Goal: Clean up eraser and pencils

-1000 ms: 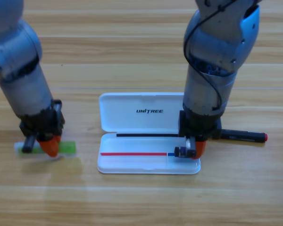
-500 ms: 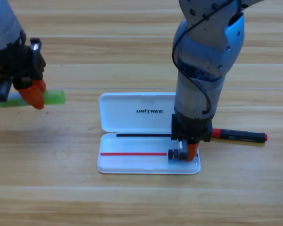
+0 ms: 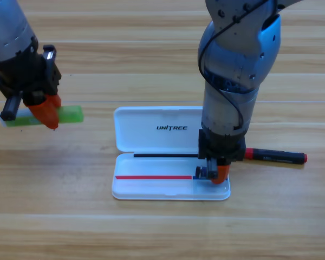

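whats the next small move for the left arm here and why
Probably carry the green pencil rightward toward the open white case. The left gripper holds it left of the case, while the right gripper is down over the eraser at the tray's right end, so aiming for the tray's left part looks safer. The black pencil lies outside, right of the case.

Grey rounded arm casings, blue panel and black cable on right arm (image 3: 235, 81); black tools, orange jaws.

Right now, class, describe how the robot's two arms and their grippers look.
Both arms are rounded grey metal segments. The right arm has a blue panel and a black cable looping down it. Each ends in a black gripper with orange jaws: left gripper, right gripper.
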Action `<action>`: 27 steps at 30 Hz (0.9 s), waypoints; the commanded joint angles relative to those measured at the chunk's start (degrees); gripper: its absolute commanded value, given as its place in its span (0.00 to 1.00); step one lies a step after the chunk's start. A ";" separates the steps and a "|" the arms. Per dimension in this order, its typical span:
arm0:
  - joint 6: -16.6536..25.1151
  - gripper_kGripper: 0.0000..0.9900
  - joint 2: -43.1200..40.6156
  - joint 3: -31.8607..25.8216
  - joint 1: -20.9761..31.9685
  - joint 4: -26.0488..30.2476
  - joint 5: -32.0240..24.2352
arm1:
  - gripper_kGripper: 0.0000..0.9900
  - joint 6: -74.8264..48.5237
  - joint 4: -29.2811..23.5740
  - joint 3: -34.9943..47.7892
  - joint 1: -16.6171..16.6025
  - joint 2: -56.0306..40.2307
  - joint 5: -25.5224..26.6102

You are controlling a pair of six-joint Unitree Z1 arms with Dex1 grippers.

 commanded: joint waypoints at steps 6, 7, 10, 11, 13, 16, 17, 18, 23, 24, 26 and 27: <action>-1.26 0.00 2.74 -0.39 -2.00 0.59 -0.61 | 0.89 -0.66 2.33 2.62 0.71 -2.58 0.45; -1.35 0.00 2.92 -0.48 -2.08 0.59 -0.61 | 0.90 -0.66 2.85 3.23 0.88 -4.25 0.63; -1.79 0.00 3.27 -0.75 -2.70 0.59 -0.70 | 0.90 -1.19 4.44 4.99 1.06 -9.96 1.69; -2.05 0.00 3.62 -1.01 -3.14 0.59 -0.79 | 0.90 -1.28 4.96 5.52 1.06 -11.63 1.69; -2.67 0.00 4.41 -1.80 -4.28 0.59 -0.79 | 0.90 -1.28 5.32 7.19 0.88 -14.71 1.25; -3.90 0.00 6.70 -3.21 -6.57 0.50 -1.40 | 0.90 -2.42 5.84 10.70 -1.67 -17.70 0.10; -4.43 0.00 7.57 -3.82 -7.36 0.41 -1.58 | 0.90 -2.68 5.84 11.76 -2.98 -18.05 -0.16; -4.95 0.00 8.63 -4.44 -8.32 0.41 -1.67 | 0.90 -3.12 5.84 12.64 -4.39 -18.05 -0.34; -7.24 0.00 13.99 -8.13 -12.63 0.15 -1.58 | 0.90 -5.58 2.68 16.06 -11.16 -14.36 -1.13; -7.59 0.00 15.05 -8.92 -13.33 0.15 -1.58 | 0.90 -6.29 1.45 16.59 -12.21 -13.30 -1.13; -8.29 0.00 16.98 -10.15 -14.48 -0.03 -1.40 | 0.90 -7.43 -1.28 16.77 -14.06 -11.11 -1.22; -8.47 0.00 17.77 -10.59 -15.00 -0.11 -1.40 | 0.90 -8.05 -2.51 16.68 -14.94 -9.96 -1.30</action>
